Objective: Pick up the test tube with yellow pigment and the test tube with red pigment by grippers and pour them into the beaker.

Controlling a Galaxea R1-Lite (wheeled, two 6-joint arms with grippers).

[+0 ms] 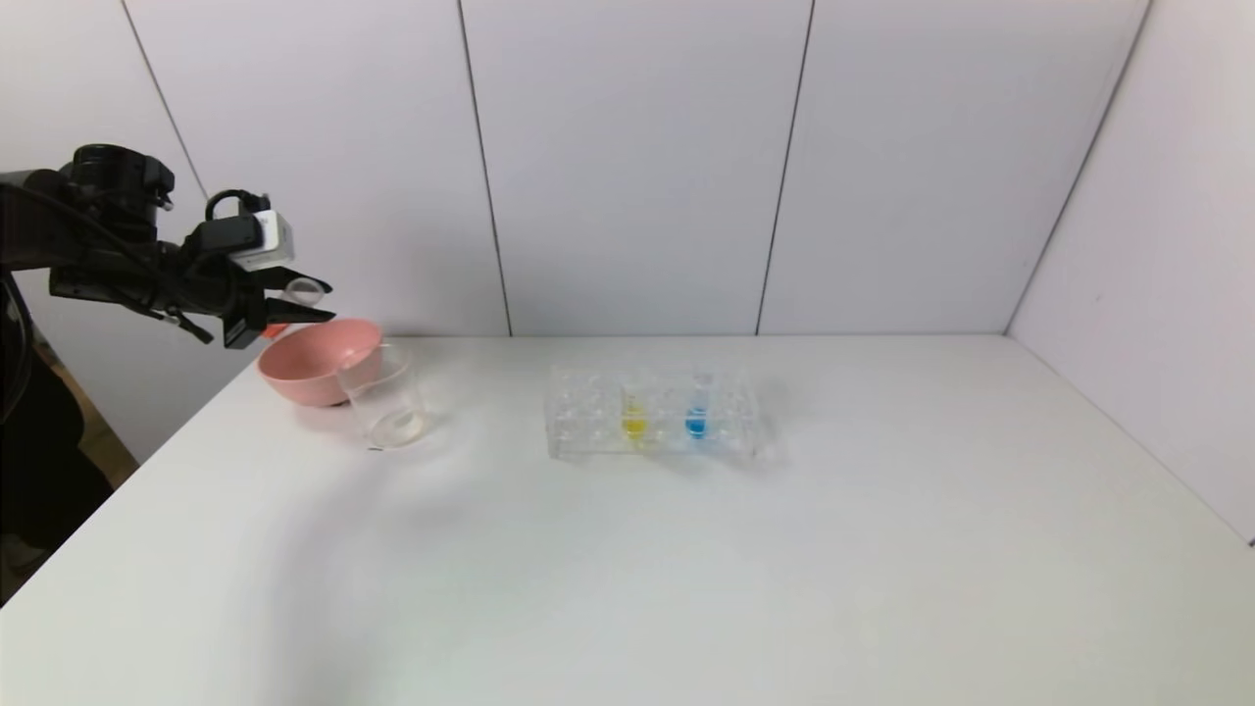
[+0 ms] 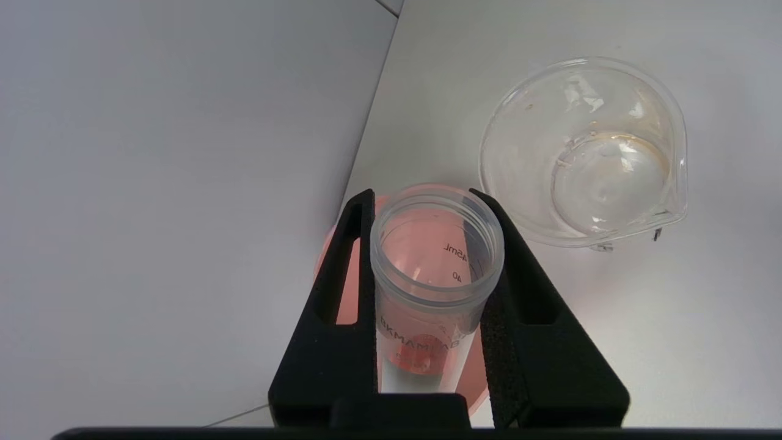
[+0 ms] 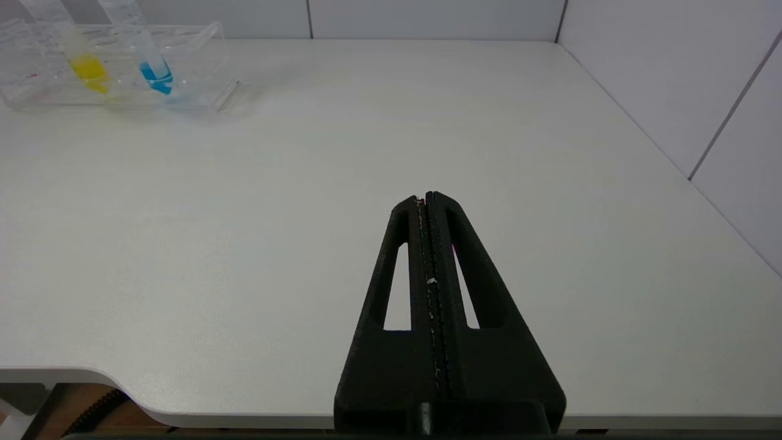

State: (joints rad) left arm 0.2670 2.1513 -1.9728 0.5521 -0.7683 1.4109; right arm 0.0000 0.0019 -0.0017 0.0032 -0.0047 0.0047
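Left gripper [image 2: 431, 201] clamped on the test tube with red pigment [image 2: 435, 287], wedged between both fingers above the pink bowl [image 1: 316, 358], beside the beaker [image 2: 583, 153]. Right gripper [image 3: 426, 198] pressed closed, holding nothing.

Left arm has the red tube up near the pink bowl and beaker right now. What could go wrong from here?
1. The left gripper holds the red tube over the pink bowl, not the beaker beside it; tipping here would likely pour into the bowl.
2. Bowl and beaker stand close together by the table's edge, so a low swing might knock one.
3. The yellow tube sits in the rack beside a blue tube; a mix-up is possible.
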